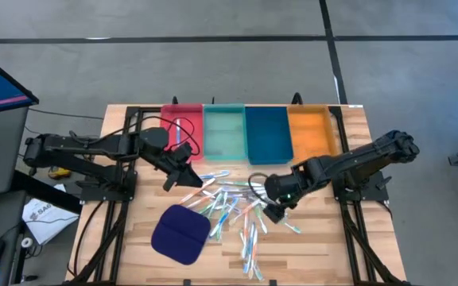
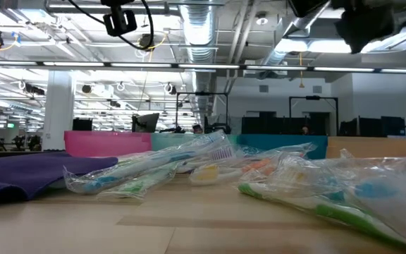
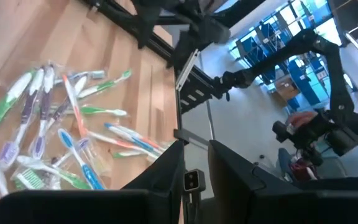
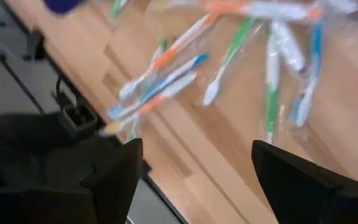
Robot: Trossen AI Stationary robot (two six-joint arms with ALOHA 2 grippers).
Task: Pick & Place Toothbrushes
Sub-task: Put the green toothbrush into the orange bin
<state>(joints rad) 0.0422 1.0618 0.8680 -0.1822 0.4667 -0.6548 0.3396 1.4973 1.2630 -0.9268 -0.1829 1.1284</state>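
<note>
- The wooden table (image 1: pixel 118 131) holds everything, with the two dark arms coming in from either side.
- Four trays sit side by side along the far edge: a red tray (image 1: pixel 183 119), a teal tray (image 1: pixel 224 135), a blue tray (image 1: pixel 268 135) and an orange tray (image 1: pixel 312 133).
- A dark blue cloth pad (image 1: pixel 180 233) lies on the near left part of the table, just beside the pile.
- The toothbrushes (image 1: pixel 230 208) lie scattered in a loose heap at mid-table, in front of the trays, running from beside the pad toward the near edge; several are in clear wrappers, as the low view shows.
- The left gripper (image 1: pixel 188 178) hangs just in front of the red tray, at the far left edge of the pile. Its wrist view shows its two dark fingers (image 3: pixel 166 168) set close together with only a narrow gap, and nothing visible between them.
- The right gripper (image 1: pixel 275 211) is over the right side of the heap. Its fingers (image 4: pixel 114 174) stand wide apart, with toothbrushes lying on the wood beyond them and nothing gripped.
</note>
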